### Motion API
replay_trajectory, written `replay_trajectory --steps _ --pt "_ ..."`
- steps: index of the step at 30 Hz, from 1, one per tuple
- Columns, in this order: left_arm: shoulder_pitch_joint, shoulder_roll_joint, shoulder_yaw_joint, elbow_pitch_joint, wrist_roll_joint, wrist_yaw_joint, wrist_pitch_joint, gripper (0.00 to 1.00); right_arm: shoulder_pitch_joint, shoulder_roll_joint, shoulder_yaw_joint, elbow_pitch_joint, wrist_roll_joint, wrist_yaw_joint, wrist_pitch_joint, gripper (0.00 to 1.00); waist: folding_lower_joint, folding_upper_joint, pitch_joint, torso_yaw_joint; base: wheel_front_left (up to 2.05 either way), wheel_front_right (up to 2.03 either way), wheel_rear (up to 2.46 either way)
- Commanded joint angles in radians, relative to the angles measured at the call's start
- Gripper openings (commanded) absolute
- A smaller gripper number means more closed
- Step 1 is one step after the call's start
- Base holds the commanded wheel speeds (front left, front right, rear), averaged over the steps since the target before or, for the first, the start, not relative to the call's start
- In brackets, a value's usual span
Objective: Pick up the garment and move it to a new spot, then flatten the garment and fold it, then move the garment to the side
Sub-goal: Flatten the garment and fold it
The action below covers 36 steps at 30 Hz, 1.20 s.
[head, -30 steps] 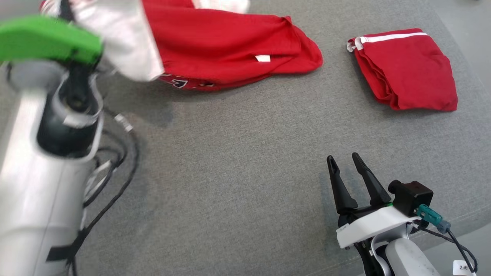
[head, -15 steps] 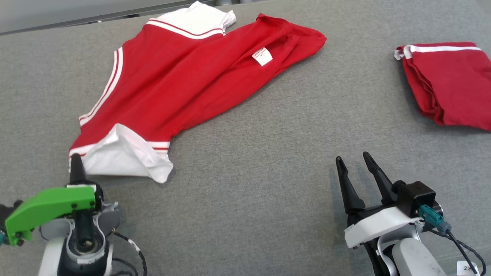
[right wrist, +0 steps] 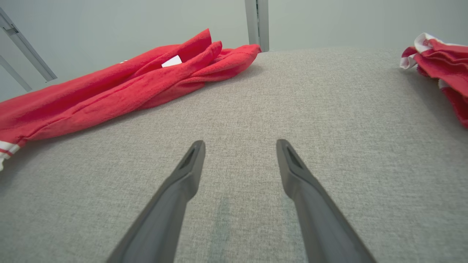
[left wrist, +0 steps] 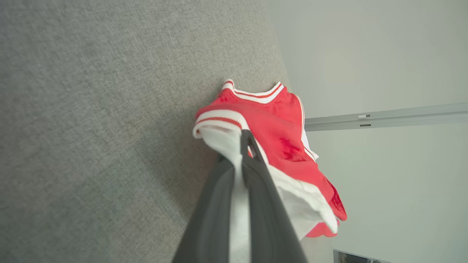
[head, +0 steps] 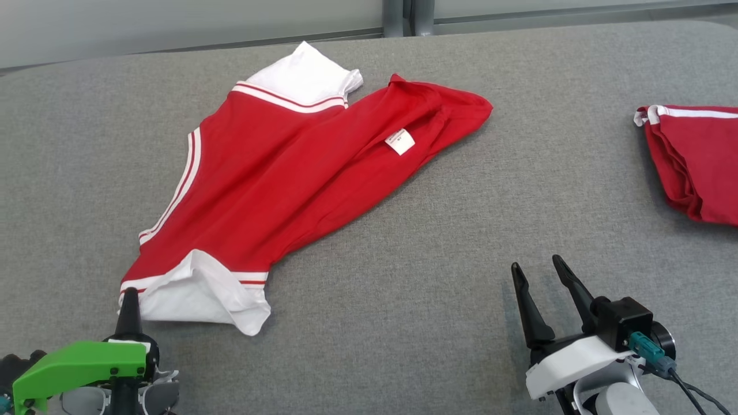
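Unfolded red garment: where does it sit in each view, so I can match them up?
Head view: red garment centre-left, its lower white sleeve at the left pincer.
Left wrist view: centre, white sleeve clamped in that pincer.
Right wrist view: upper left, on the grey surface.
Shared landmark: the striped sleeve band.

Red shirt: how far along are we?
Done: red shirt laid on the grey mat, rumpled. In hand: left claw shut on its white sleeve. Left: flattening, folding, moving it aside; right claw open, empty. Another red garment sits folded at the right.
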Motion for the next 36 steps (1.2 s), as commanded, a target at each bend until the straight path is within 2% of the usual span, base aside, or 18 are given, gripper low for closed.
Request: replay_trajectory --steps 1,6,9,12,17,19,21,27,33,36 --pt "0.018 0.004 -0.005 0.003 -0.004 -0.013 0.009 1.0 0.015 -0.004 -0.003 0.002 -0.011 0.0 -0.003 1.0 0.0 0.0025 -0.015 0.008 0.0 0.0 0.0" --pt "0.045 0.023 -0.034 0.006 0.023 -0.068 0.023 1.0 0.04 -0.004 -0.017 0.0 -0.021 0.0 -0.003 1.0 0.0 0.0025 -0.05 0.009 0.0 0.0 0.0" --pt "0.073 0.086 -0.071 0.021 0.128 -0.081 -0.006 1.0 0.058 -0.003 -0.035 -0.007 -0.028 0.0 -0.003 1.0 0.0 0.0025 -0.071 0.015 0.0 0.0 0.0" --pt "0.101 0.124 -0.106 0.036 0.227 -0.077 -0.05 1.0 0.082 -0.004 -0.056 -0.011 -0.039 0.0 -0.003 1.0 0.0 0.0025 -0.095 0.026 0.0 0.0 0.0" --pt "0.079 0.162 -0.18 0.004 0.413 -0.085 -0.101 1.0 0.093 -0.003 -0.086 -0.029 -0.057 0.0 -0.003 1.0 0.0 0.0025 -0.105 0.047 0.0 0.0 0.0" --pt "0.035 0.157 -0.223 -0.016 0.49 -0.091 -0.11 1.0 0.086 -0.003 -0.089 -0.035 -0.066 0.0 -0.003 1.0 0.0 0.0025 -0.099 0.056 0.0 0.0 0.0" --pt "0.013 0.147 -0.25 -0.022 0.517 -0.096 -0.111 1.0 0.08 -0.003 -0.089 -0.038 -0.071 0.0 -0.003 1.0 0.0 0.0025 -0.093 0.059 0.0 0.0 0.0" --pt "-0.195 0.057 -0.421 0.006 0.601 -0.139 -0.025 1.0 0.035 -0.004 -0.084 -0.057 -0.086 0.0 -0.003 1.0 0.0 0.0025 -0.031 0.047 0.0 0.0 0.0" --pt "-0.474 -0.016 -0.525 0.163 0.669 -0.176 0.095 1.0 -0.027 -0.004 -0.07 -0.079 -0.074 0.0 -0.003 1.0 0.0 0.0025 0.09 -0.027 0.0 0.0 0.0" --pt "-0.589 -0.033 -0.563 0.261 0.695 -0.195 0.161 1.0 -0.044 -0.003 -0.064 -0.084 -0.061 0.0 -0.003 1.0 0.0 0.0025 0.14 -0.073 0.0 0.0 0.0"
